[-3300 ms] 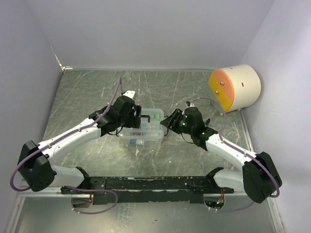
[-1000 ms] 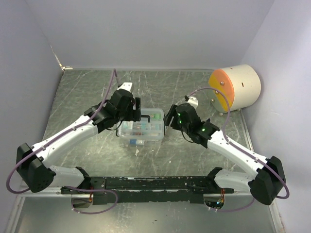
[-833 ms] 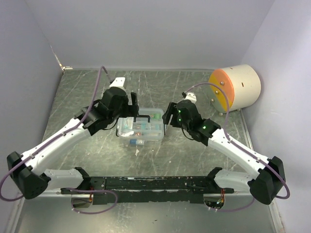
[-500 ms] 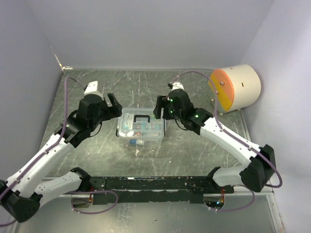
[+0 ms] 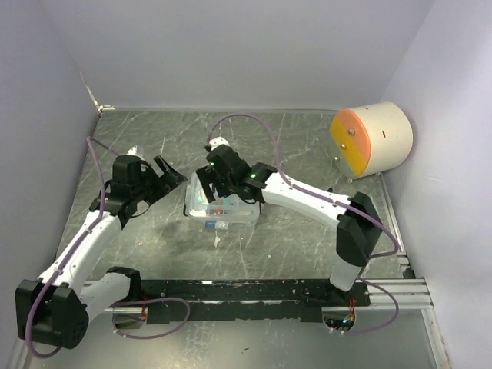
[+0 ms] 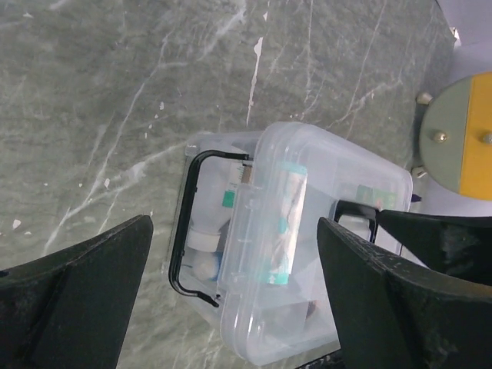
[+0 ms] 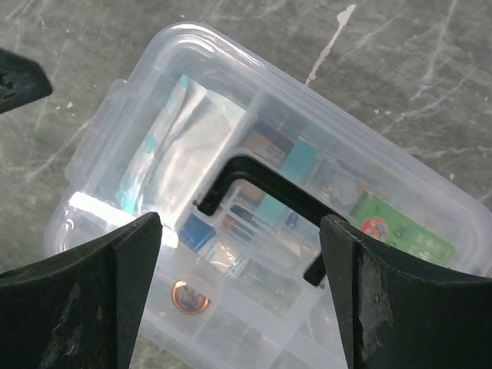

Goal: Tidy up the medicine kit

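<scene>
**Kit mid-table, both grippers open, nothing held**

- Medicine kit (image 5: 224,206) sits on the table (image 5: 307,138), roughly centre, long side running left-right. Clear lid is on, with the black handle (image 7: 265,192) on top.
- Through the lid: divided tray with small packets, a green one (image 7: 388,231) toward one end and a tube-like pack (image 7: 173,146) toward the other.
- Black wire latch (image 6: 187,224) hangs off the kit's left end. Can't tell if it's engaged.
- Right gripper (image 5: 214,184) hovers over the left part of the lid. Fingers are spread wide either side of the handle in its wrist view, clamping nothing. Can't tell if it touches the lid.
- Right arm (image 5: 307,201) reaches in from the right base across the far side of the kit, and its wrist hides the far-right corner of the lid from above.
- Left gripper (image 5: 171,174) is just left of the kit, apart from it, aimed at the latch end. Fingers fully released, nothing between them.
- Cream-and-orange cylinder (image 5: 373,140) lies on its side at far right against the wall, well apart from the kit and both grippers.
- Purple cables (image 5: 246,121) loop above both wrists.
</scene>
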Motion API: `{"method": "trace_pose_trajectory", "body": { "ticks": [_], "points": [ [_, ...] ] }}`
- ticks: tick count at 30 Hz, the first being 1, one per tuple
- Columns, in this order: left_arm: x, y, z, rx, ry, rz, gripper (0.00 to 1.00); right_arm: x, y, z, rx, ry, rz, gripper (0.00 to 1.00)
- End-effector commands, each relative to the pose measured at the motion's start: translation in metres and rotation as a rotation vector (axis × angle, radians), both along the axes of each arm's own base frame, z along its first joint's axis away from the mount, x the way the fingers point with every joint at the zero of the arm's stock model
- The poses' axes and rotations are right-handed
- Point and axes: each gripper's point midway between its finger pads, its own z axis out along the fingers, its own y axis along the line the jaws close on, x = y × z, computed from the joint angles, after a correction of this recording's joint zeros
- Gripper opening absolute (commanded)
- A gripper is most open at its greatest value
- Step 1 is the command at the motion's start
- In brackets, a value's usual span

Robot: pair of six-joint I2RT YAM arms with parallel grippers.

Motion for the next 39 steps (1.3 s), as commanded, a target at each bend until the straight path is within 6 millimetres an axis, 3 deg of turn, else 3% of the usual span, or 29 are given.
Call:
{"method": "trace_pose_trajectory", "body": {
  "ticks": [1, 5, 11, 17, 22, 25, 30, 39],
  "points": [
    [0.009, -0.009, 0.0, -0.174, 0.009, -0.027, 0.98, 0.001, 0.014, 0.0, -0.099, -0.03, 0.099, 0.84],
    [0.013, -0.008, -0.013, -0.273, 0.031, 0.004, 0.98, 0.003, 0.013, -0.011, -0.163, -0.021, 0.103, 0.84],
    [0.012, -0.015, -0.03, -0.341, 0.049, -0.017, 1.0, -0.007, 0.0, -0.044, -0.223, 0.04, 0.101, 0.84],
    [0.004, -0.013, -0.048, -0.308, 0.049, -0.026, 1.0, -0.018, -0.009, -0.078, -0.265, 0.112, 0.119, 0.83],
    [-0.004, -0.019, -0.055, -0.34, 0.058, -0.059, 1.0, -0.021, -0.007, -0.082, -0.231, 0.125, 0.119, 0.83],
    [-0.01, -0.03, -0.049, -0.455, 0.083, -0.069, 1.0, -0.023, -0.006, -0.083, -0.22, 0.13, 0.134, 0.82],
    [-0.014, -0.028, -0.04, -0.559, 0.069, 0.013, 0.99, -0.026, -0.004, -0.084, -0.179, 0.145, 0.14, 0.81],
    [-0.018, -0.04, 0.0, -0.714, 0.056, -0.036, 0.97, -0.024, -0.003, -0.075, -0.132, 0.141, 0.13, 0.81]
  ]
}}
